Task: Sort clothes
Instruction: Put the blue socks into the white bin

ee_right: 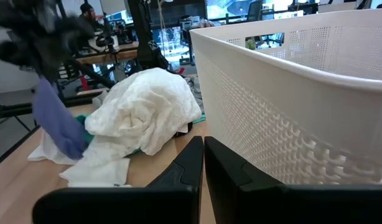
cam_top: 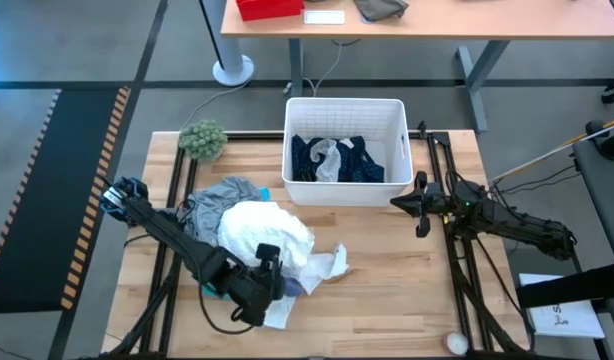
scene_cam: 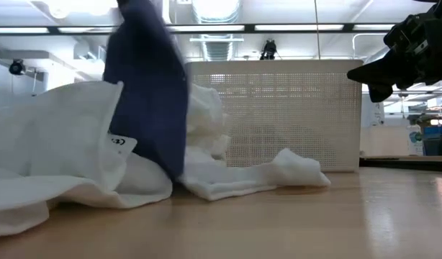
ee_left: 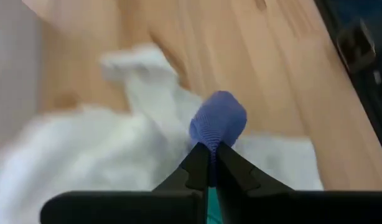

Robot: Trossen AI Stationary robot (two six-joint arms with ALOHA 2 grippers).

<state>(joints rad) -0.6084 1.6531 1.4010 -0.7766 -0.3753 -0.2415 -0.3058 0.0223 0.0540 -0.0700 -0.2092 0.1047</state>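
My left gripper [cam_top: 269, 260] is near the table's front left, shut on a blue-violet ribbed cloth [ee_left: 218, 118], above a pile of white garments [cam_top: 262, 232]. The cloth hangs long in the low view [scene_cam: 150, 93] and in the right wrist view [ee_right: 57, 124]. A grey garment [cam_top: 222, 194] lies behind the pile, and a turquoise one [ee_right: 84, 122] peeks out under it. A small white piece [cam_top: 329, 264] lies flat on the wood to the right of the pile. A dotted navy garment [cam_top: 359, 160] lies in the white bin [cam_top: 344, 108]. My right gripper [cam_top: 420, 208] is shut and empty beside the bin's right wall. My left gripper pinches the blue-violet cloth between its two fingers, at a bunched fold [ee_left: 211, 144] that bulges just past the fingertips. The cloth hangs slack below the gripper, and its lower end [scene_cam: 174, 169] reaches down among the white garments on the table.
A fuzzy green ball [cam_top: 203, 139] sits at the table's far left corner. The bin stands at the far middle of the table. Bare wood [cam_top: 387, 290] lies in front of the bin and to the right of the pile. A small round thing [cam_top: 455, 343] sits near the front right edge.
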